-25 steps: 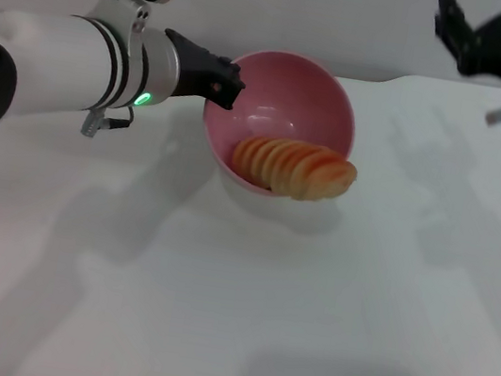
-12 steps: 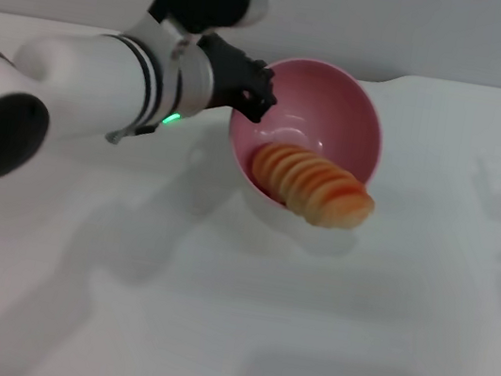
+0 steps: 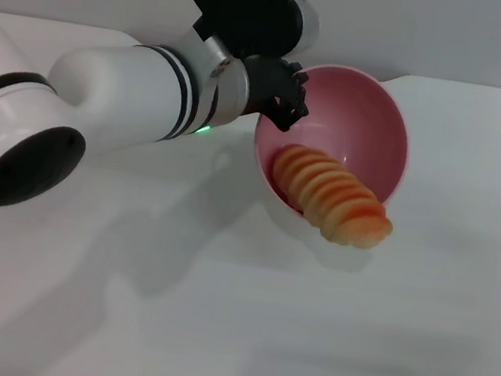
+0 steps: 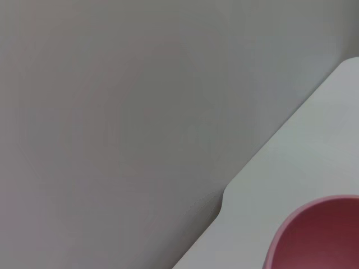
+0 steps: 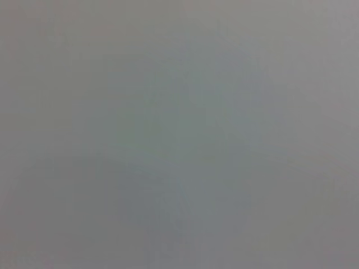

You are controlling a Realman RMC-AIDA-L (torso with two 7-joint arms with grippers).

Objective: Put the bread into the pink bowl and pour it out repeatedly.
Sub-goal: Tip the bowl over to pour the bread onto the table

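Head view: left gripper (image 3: 282,98) clamps near-left rim of bowl (image 3: 375,122), holding it tipped on its side above table (image 3: 208,334), opening facing camera. Bread (image 3: 334,199) lies along lower inner wall, orange ridged top up, outer end jutting past lowest rim. Right gripper out of sight.

Left wrist view: bowl rim arc (image 4: 314,235), table edge, grey wall.

Right wrist view: blank grey only.

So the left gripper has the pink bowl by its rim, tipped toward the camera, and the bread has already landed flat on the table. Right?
Not quite. In the head view the bread is only partway out, its far end inside the tipped pink bowl, its near end past the rim. The left gripper does hold the rim.
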